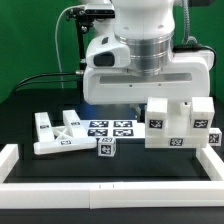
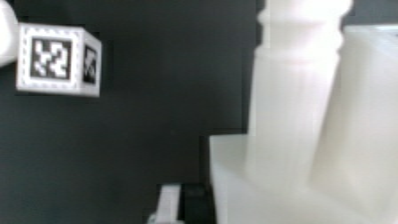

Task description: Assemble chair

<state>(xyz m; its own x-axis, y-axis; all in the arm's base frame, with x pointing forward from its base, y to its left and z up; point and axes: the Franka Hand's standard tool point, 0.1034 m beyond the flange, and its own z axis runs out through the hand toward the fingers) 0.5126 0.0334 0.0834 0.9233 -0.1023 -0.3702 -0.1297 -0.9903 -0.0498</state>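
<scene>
The partly joined chair (image 1: 180, 122) is a white stepped block with tags, standing at the exterior view's right. A loose flat notched panel (image 1: 60, 135) lies at the left, and a small tagged cube (image 1: 106, 149) sits in front of the middle. My gripper (image 1: 140, 100) hangs low at the left edge of the chair block, its fingertips mostly hidden under the wide hand. In the wrist view one fingertip (image 2: 171, 205) shows right beside the chair's white base (image 2: 267, 180) and rounded post (image 2: 299, 90). The jaws are closed on the chair block. A tagged cube (image 2: 54, 60) lies farther off.
The marker board (image 1: 110, 128) lies flat on the black table behind the cube. A low white border rail (image 1: 110, 190) runs along the front and up both sides. Cables and a stand rise at the back left.
</scene>
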